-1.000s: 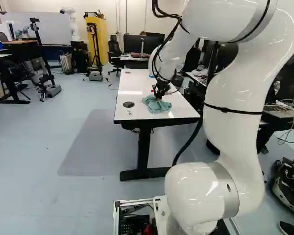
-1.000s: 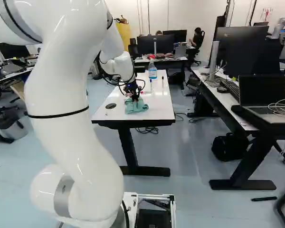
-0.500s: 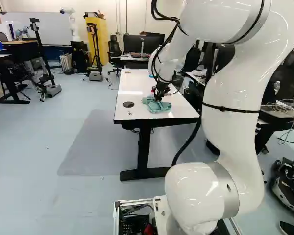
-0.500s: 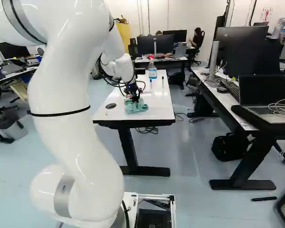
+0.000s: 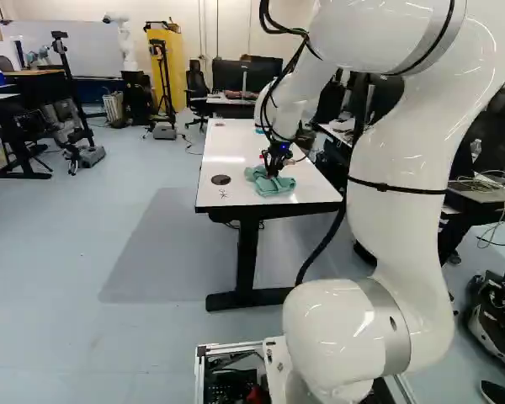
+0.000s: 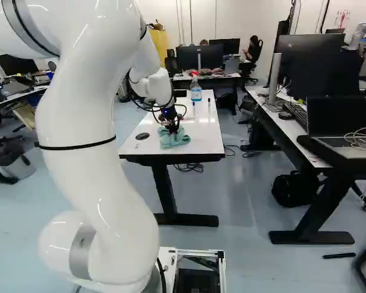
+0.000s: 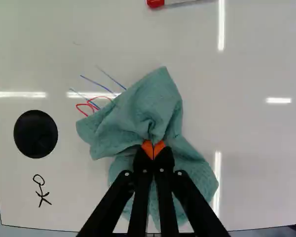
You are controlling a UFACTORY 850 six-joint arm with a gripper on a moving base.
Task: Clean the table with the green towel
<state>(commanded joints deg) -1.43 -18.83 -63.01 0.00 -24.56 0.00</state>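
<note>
In the left base view my gripper [image 5: 275,160] is down at the green towel [image 5: 269,182], which lies crumpled on the near part of the white table [image 5: 227,156]. In the wrist view the gripper [image 7: 153,149] is shut on a pinched fold of the towel [image 7: 150,106], its orange pads close together. Cloth spreads ahead of the fingers and beneath them. Blue and red pen strokes [image 7: 101,85] show beside the towel's edge, partly covered by it. A black scribble [image 7: 41,191] is farther off, beside the round black disc.
The black disc [image 7: 35,134] is set in the tabletop. Ahead of the gripper lies a red-capped marker [image 7: 156,3]. A bottle [image 6: 196,91] and upright markers [image 6: 209,105] stand farther along. A desk with a laptop [image 6: 338,122] is to the right. Another robot [image 5: 124,42] stands far back.
The gripper has shifted slightly along the table, and the towel's folds have changed a little with it. The base has not moved.
</note>
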